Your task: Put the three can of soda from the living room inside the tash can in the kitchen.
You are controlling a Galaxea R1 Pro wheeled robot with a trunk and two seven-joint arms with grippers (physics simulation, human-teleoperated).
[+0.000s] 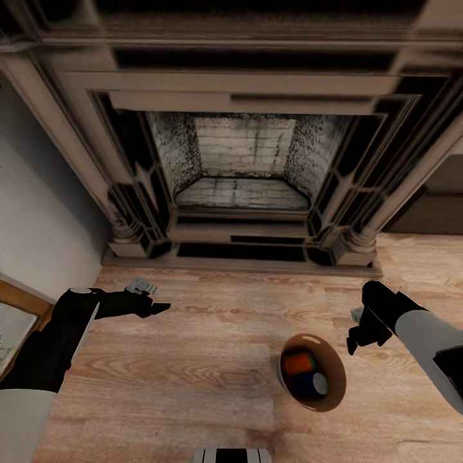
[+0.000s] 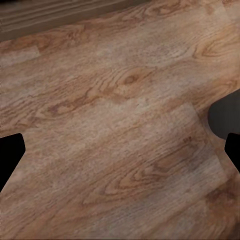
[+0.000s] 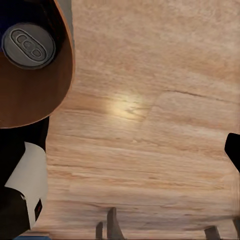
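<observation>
Wood planks run across the floor (image 1: 193,360) and we're looking straight down in front of the dark ornate fireplace (image 1: 244,167), with its pale brick firebox at the far side. On the near right of the floor sits the trash can (image 1: 313,372), glossy brown inside, and there are cans in it: an orange can (image 1: 298,363) on the left, a dark blue can (image 1: 313,384) with a silver top just beside it, touching or nearly so. A third can I can't make out from here.

Right gripper (image 1: 360,334) hangs just right of the bin's rim, apart from it, holding nothing; whether its fingers are apart or together, I cannot tell. The right wrist camera catches the brown inner wall of the bin (image 3: 30,100) and the silver top of the blue can (image 3: 28,46).

Left gripper (image 1: 154,307) is well apart on the left, stretched out over bare planks, and its wrist camera shows the fingertips (image 2: 10,155) spread wide at either edge, nothing between them.
</observation>
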